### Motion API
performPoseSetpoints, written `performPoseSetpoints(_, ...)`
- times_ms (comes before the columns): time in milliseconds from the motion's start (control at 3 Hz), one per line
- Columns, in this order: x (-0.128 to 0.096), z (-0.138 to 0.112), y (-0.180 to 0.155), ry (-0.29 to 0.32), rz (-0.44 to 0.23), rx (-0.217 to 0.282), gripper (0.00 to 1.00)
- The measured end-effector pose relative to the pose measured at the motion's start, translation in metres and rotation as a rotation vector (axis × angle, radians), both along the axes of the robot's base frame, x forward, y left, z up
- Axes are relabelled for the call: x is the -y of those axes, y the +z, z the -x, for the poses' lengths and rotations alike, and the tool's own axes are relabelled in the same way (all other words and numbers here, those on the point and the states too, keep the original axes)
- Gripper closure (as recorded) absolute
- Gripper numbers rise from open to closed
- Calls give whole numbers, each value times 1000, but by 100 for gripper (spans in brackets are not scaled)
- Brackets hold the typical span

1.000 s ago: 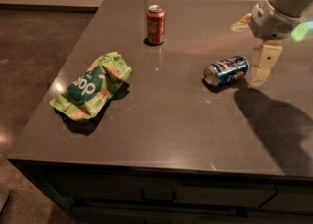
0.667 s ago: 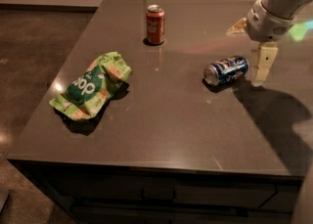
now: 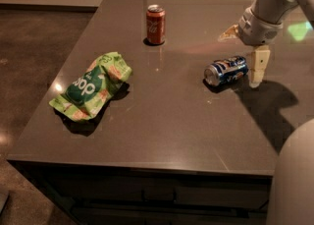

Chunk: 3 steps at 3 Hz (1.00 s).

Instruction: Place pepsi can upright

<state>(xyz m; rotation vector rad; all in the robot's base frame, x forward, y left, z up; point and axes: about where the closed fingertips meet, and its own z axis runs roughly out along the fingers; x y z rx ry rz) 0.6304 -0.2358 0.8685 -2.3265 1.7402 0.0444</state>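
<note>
— The tool (image 3: 239, 58): where is it, and how do its fingers stand?

— It hangs over the right side of the worktop (image 3: 167, 121), at the end of the pale arm (image 3: 267, 10) that comes in from the upper right corner. Its fingers (image 3: 258, 66) are spread apart. One points down with its tip just above the surface; the other sticks out to the side, higher up.

— And the pepsi can (image 3: 225, 70)?

— It is lying on its side, right below the tool. Its silver end faces away from the lowered finger, and its other end is just beside that finger. I cannot tell whether they touch. Nothing is clamped on it.

— Anything else around?

— A red cola can (image 3: 155, 24) stands upright, well apart from the tool, off beyond the raised finger towards the back edge of the worktop. A crumpled green snack bag (image 3: 92, 86) lies farther out still on that same side, nearer the front edge. The tool's shadow falls on the worktop beside the lowered finger, on the side away from the can.
</note>
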Motion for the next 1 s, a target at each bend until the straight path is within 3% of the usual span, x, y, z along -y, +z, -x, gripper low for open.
performPoseSetpoints(333, -4, -6, -9, 51, 27, -12, 3)
performPoseSetpoints(1000, -8, -9, -10, 88, 52, -20, 49)
